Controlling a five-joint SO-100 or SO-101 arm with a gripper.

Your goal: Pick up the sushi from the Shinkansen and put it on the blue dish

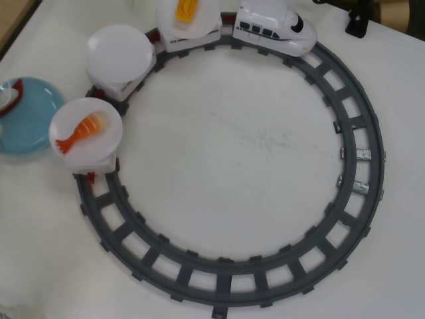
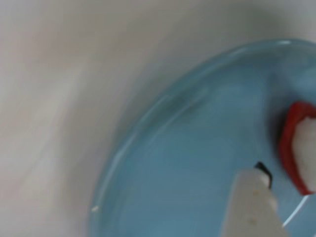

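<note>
A white toy Shinkansen (image 1: 275, 28) stood at the top of a dark grey ring of track (image 1: 362, 156) on a white table (image 1: 239, 139) in the overhead view, its rounded nose and black windshield pointing right. Behind it trailed three cars curving down the left side: the first carried a yellow egg piece (image 1: 186, 10), the second a bare white plate (image 1: 119, 53), the third a plate with an orange shrimp piece (image 1: 82, 131).

The blue dish (image 1: 30, 123) lay at the left edge of that view, off the track and just beside the shrimp car. The sushi (image 1: 12, 100) sat on it — only a sliver of its red topping and white rice showed at the frame's edge.

From the wrist view, close and blurred, the dish (image 2: 197, 163) filled the lower right, and the sushi (image 2: 301, 148) rested at its right side, red topping turned toward the left. One pale finger (image 2: 252, 207) of the gripper (image 2: 276, 192) rose from the bottom edge, its dark tip just short of the sushi — apart from it, as far as the blur allowed. The other finger was out of frame, so how wide the pincer stood could not be told.
</note>
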